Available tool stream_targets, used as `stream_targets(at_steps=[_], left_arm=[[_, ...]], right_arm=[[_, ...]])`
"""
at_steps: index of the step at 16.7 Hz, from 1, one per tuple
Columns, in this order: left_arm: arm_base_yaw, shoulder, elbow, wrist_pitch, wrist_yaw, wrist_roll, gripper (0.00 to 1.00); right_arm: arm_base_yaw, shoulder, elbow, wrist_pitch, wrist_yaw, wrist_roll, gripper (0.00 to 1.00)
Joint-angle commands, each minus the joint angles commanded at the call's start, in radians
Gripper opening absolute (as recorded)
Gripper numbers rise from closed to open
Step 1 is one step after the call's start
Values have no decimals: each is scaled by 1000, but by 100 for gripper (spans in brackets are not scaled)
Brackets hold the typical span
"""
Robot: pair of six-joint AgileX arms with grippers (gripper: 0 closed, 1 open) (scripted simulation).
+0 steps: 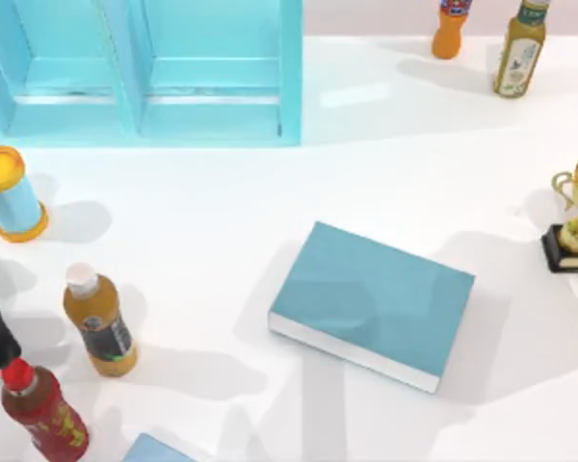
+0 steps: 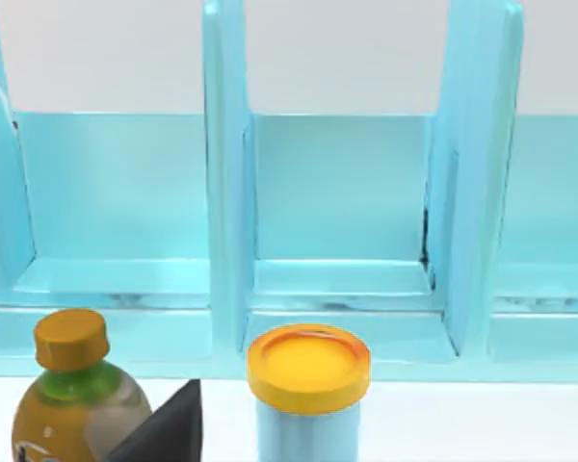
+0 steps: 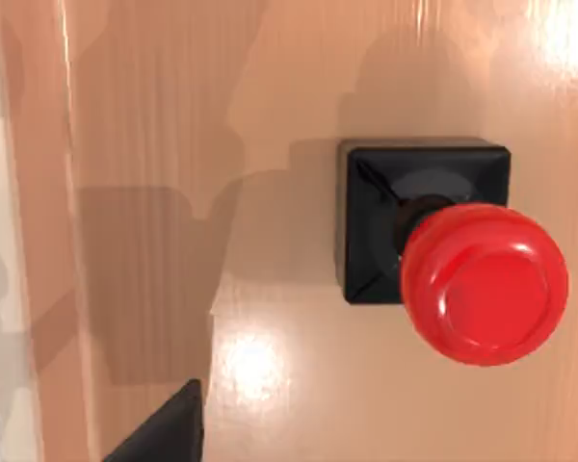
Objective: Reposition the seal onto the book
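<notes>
Seal (image 3: 453, 255): glossy red round knob, black square block base

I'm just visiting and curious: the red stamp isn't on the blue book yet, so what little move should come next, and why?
Probably the right arm should lower straight toward the seal to grasp it. Its wrist view looks down on the red knob and black base, standing on a glossy brown surface, untouched. The book lies closed on the white table with its cover bare, ready to receive it.
</notes>
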Motion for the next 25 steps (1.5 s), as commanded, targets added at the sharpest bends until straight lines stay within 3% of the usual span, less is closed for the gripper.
stream_targets(at_steps=[4,11,21,25], left_arm=[[0,0,0,0,0,0,100],[0,0,0,0,0,0,100],[0,0,0,0,0,0,100],[0,0,0,0,0,0,100]], right_arm=[[-44,149,146,-134,0,-43,100],[-45,162,157,-145,0,-47,100],[-46,216,-142,208,0,-44,100],[-46,220,-161,230,1,-44,100]])
